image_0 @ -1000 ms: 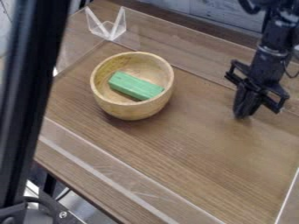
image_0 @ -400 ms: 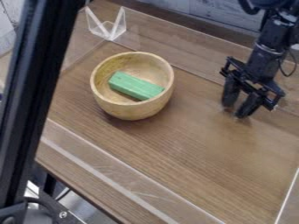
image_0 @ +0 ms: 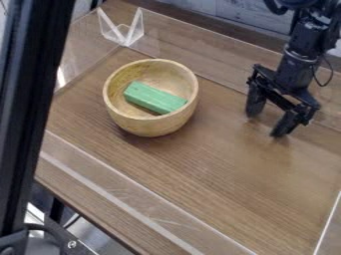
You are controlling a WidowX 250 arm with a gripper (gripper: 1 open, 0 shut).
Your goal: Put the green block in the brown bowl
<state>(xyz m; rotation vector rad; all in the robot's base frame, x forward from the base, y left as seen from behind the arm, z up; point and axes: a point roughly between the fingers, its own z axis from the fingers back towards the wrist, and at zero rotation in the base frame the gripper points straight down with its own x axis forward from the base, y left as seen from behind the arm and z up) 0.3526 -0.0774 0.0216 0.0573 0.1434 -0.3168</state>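
The green block (image_0: 155,98) lies flat inside the brown bowl (image_0: 118,116), which sits on the wooden table toward the left. My gripper (image_0: 272,117) hangs low over the table at the right, well apart from the bowl, pointing straight down. Its two dark fingers are spread wide and nothing is between them.
A clear plastic stand (image_0: 122,28) sits at the table's far left corner. A thick black pole (image_0: 30,110) crosses the left of the view in the foreground. The table's front edge (image_0: 120,189) runs diagonally below the bowl.
The gripper has gone from shut to wide open, staying almost in place at the right of the table. The block and bowl have not moved.
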